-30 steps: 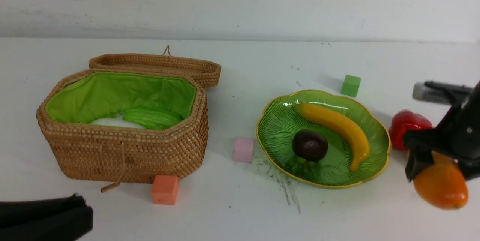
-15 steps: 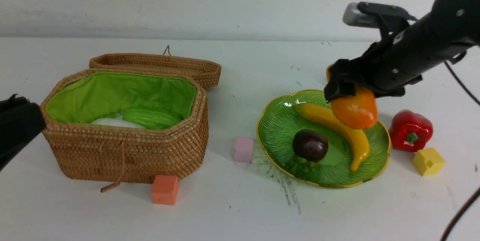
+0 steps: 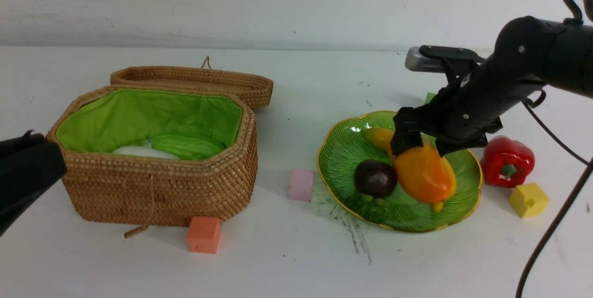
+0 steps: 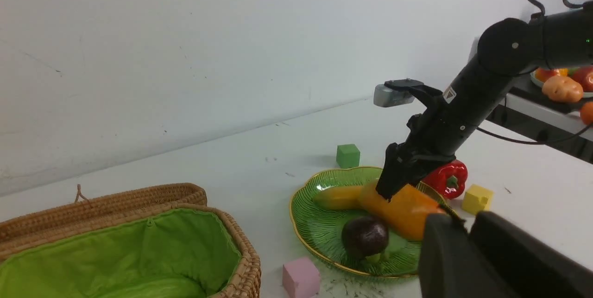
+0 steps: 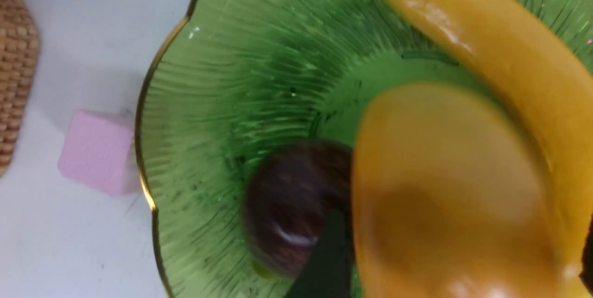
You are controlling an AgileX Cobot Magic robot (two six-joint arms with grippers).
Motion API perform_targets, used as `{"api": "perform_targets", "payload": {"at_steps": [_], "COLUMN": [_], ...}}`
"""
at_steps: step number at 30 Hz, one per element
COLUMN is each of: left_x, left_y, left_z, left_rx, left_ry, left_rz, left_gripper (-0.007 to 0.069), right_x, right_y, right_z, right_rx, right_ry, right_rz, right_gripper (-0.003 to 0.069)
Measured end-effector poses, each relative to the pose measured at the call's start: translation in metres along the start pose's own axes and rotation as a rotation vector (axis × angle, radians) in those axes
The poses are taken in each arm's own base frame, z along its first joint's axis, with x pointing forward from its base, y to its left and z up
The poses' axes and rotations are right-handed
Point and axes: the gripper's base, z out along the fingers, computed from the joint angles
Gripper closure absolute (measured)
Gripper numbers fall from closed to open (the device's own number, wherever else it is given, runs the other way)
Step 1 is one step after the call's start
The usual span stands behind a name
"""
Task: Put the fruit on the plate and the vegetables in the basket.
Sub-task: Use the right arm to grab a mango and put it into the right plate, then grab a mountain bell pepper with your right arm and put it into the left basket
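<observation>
The orange mango lies tilted on the green plate, resting over the yellow banana and against the dark mangosteen. My right gripper stands open over the plate, with its jaws on either side of the mango's upper end. In the right wrist view the mango fills the space between the fingers. A red pepper sits on the table right of the plate. The open basket holds a cucumber and a white radish. My left gripper is shut and empty, left of the basket.
The basket lid lies folded back behind the basket. A pink cube sits between basket and plate. An orange cube is in front of the basket and a yellow cube is near the pepper. A green cube stands behind the plate.
My right arm carried the mango from the table's front right, up over the plate and down onto it. The mangosteen shifted slightly left. My left arm rose at the left edge.
</observation>
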Motion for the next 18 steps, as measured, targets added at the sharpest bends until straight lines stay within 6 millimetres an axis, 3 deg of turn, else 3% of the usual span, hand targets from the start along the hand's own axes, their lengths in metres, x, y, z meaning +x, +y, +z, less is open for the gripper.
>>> {"api": "perform_targets", "payload": {"at_steps": [5, 7, 8, 9, 10, 11, 12, 13, 14, 15, 16, 18], "left_x": [0.002, 0.005, 0.006, 0.008, 0.009, 0.011, 0.012, 0.014, 0.015, 0.015, 0.016, 0.017], "left_y": [-0.002, -0.005, -0.005, -0.007, -0.008, -0.01, -0.01, -0.012, -0.014, -0.014, -0.017, -0.019], "left_z": [0.0, 0.0, 0.0, -0.001, -0.001, -0.001, -0.001, -0.002, -0.002, -0.002, -0.003, -0.004], "left_rx": [0.019, 0.052, 0.054, 0.078, 0.091, 0.112, 0.116, 0.146, 0.162, 0.171, 0.199, 0.232], "left_ry": [0.022, 0.059, 0.062, 0.086, 0.1, 0.121, 0.124, 0.149, 0.158, 0.16, 0.167, 0.165], "left_rz": [0.0, 0.021, 0.023, 0.045, 0.053, 0.076, 0.08, 0.111, 0.128, 0.132, 0.155, 0.185], "left_gripper": [0.0554, 0.0554, 0.0554, 0.0554, 0.0554, 0.0554, 0.0554, 0.0554, 0.0554, 0.0554, 0.0554, 0.0554], "right_x": [-0.005, -0.011, -0.012, -0.015, -0.015, -0.015, -0.015, -0.015, -0.015, -0.016, -0.016, -0.016], "right_y": [0.005, 0.01, 0.011, 0.012, 0.012, 0.01, 0.009, 0.002, -0.005, -0.007, -0.019, -0.042], "right_z": [-0.03, -0.064, -0.067, -0.088, -0.095, -0.11, -0.111, -0.122, -0.126, -0.127, -0.129, -0.13], "right_rx": [0.017, 0.043, 0.046, 0.078, 0.094, 0.139, 0.147, 0.205, 0.235, 0.245, 0.279, 0.307], "right_ry": [0.002, -0.022, -0.029, -0.053, -0.058, -0.082, -0.084, -0.099, -0.101, -0.103, -0.103, -0.089], "right_rz": [-0.05, -0.089, -0.092, -0.101, -0.101, -0.098, -0.096, -0.074, -0.052, -0.048, 0.003, 0.098], "right_gripper": [0.0014, 0.008, 0.0093, 0.0154, 0.0171, 0.0242, 0.0242, 0.0319, 0.0349, 0.0355, 0.0393, 0.04]}}
